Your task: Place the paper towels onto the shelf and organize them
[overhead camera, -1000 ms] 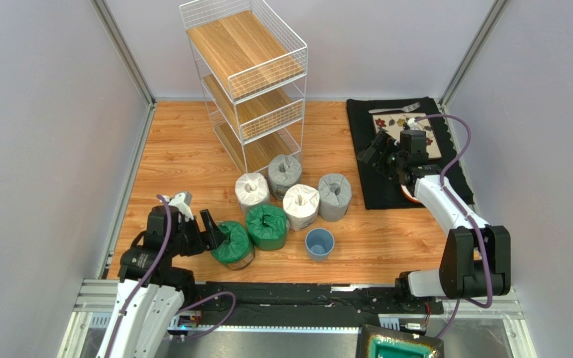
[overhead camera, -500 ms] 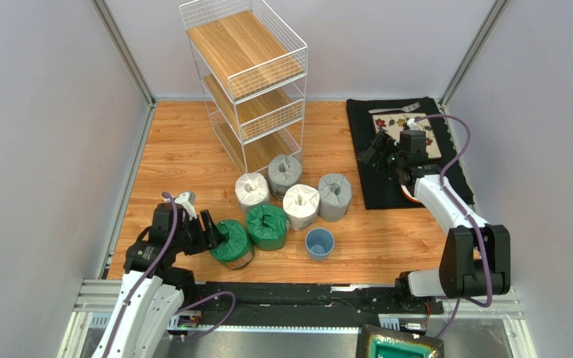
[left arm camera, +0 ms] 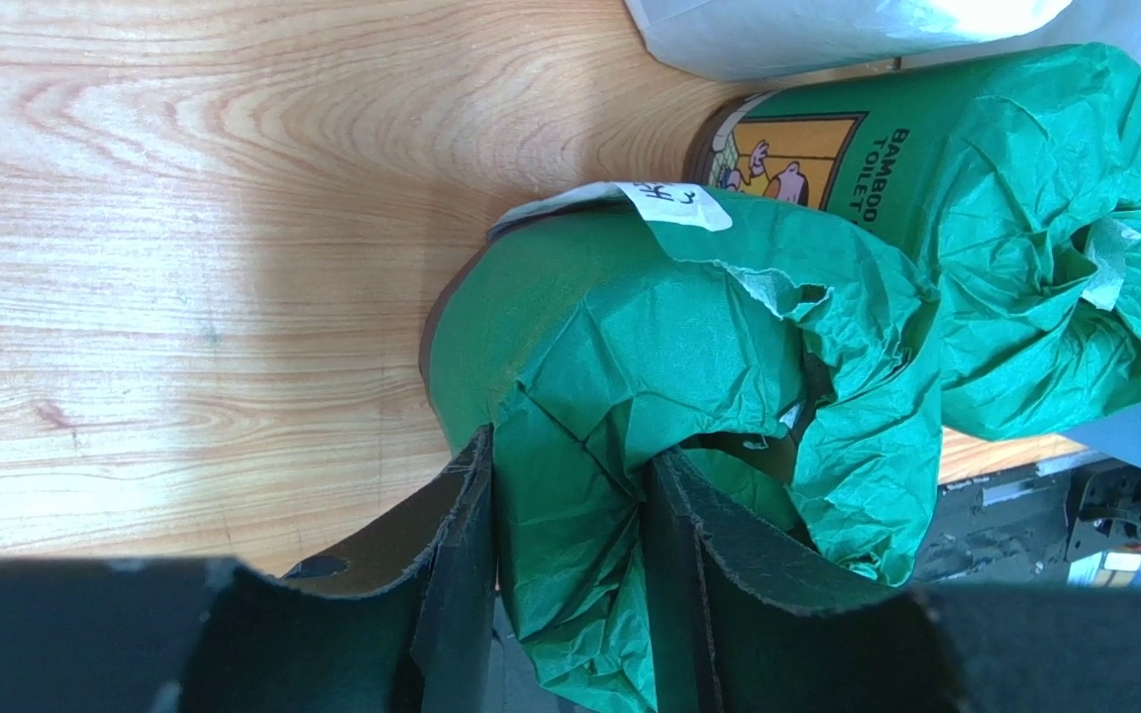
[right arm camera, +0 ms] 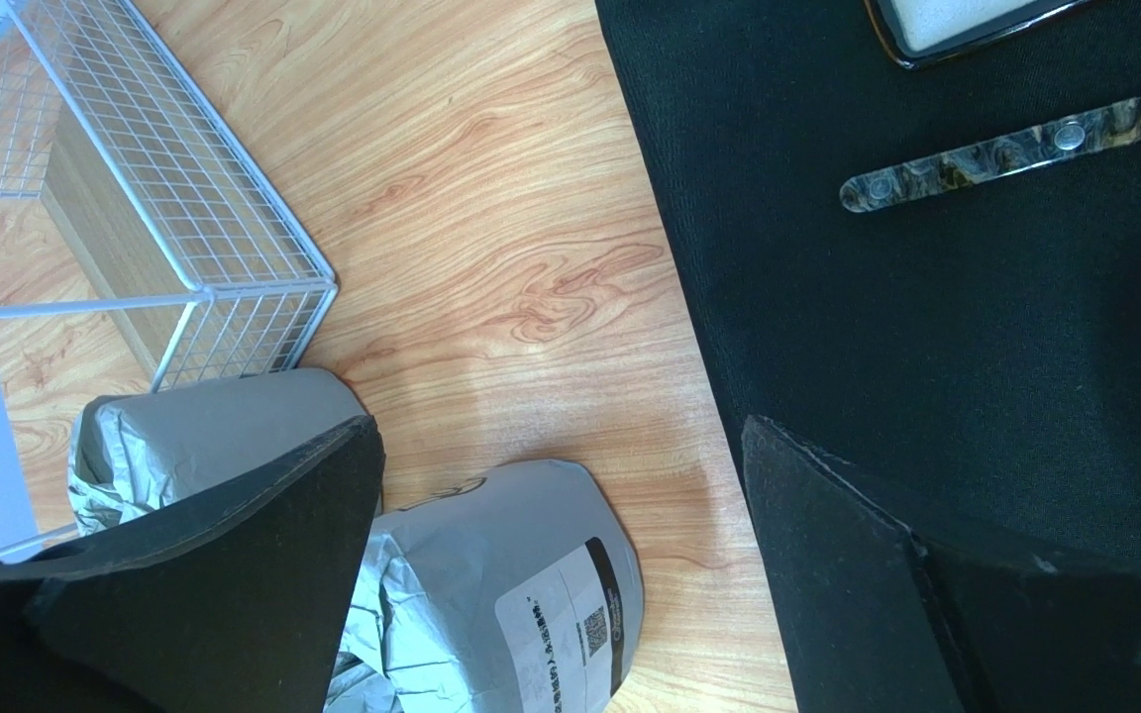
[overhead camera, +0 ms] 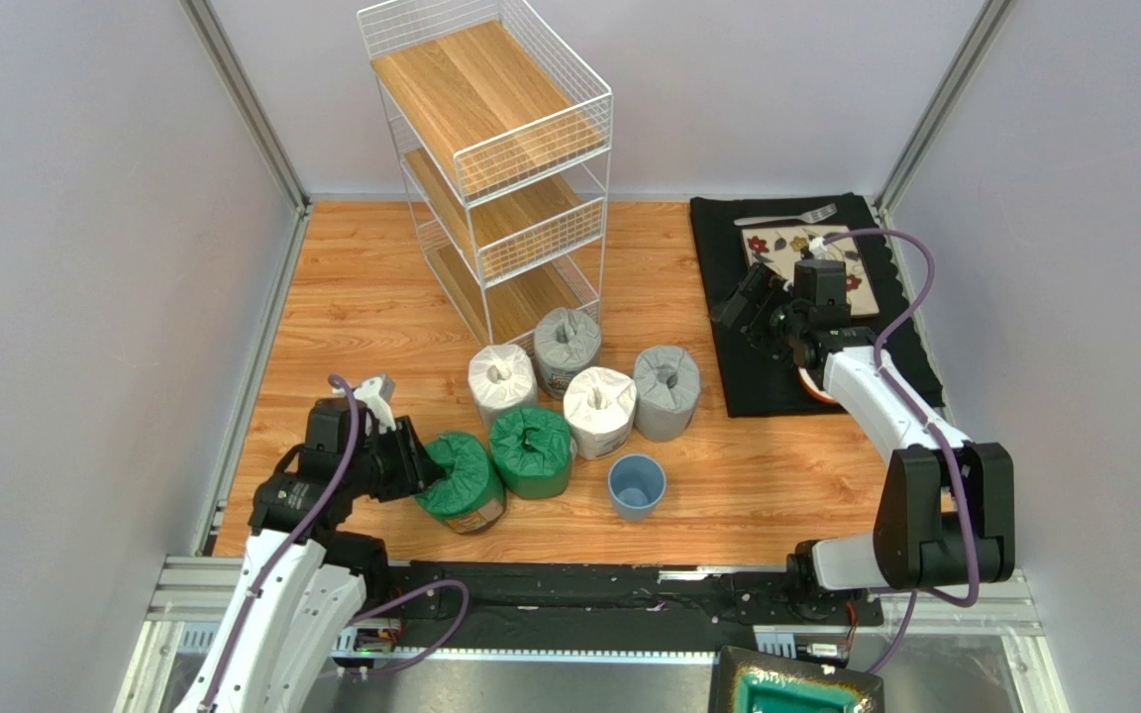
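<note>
We find the left gripper closed narrow on the crumpled, gathered top of the near green roll. Both fingers press into the green wrapper from either side. This roll sits on the table at the near left, directly ahead of the left arm.

The second green roll stands just beside it on the right, and the two wrappers touch. Behind this pair we see the left white roll, the right white roll, the far grey roll and the right grey roll, packed close together. The blue cup stands near the second green roll, on its right.

All six rolls are on the table. The far grey roll stands just beside the foot of the shelf, which rises at the far centre.

The right gripper is spread wide and holds nothing. It hangs over the left part of the black mat, well apart from the rolls.
</note>
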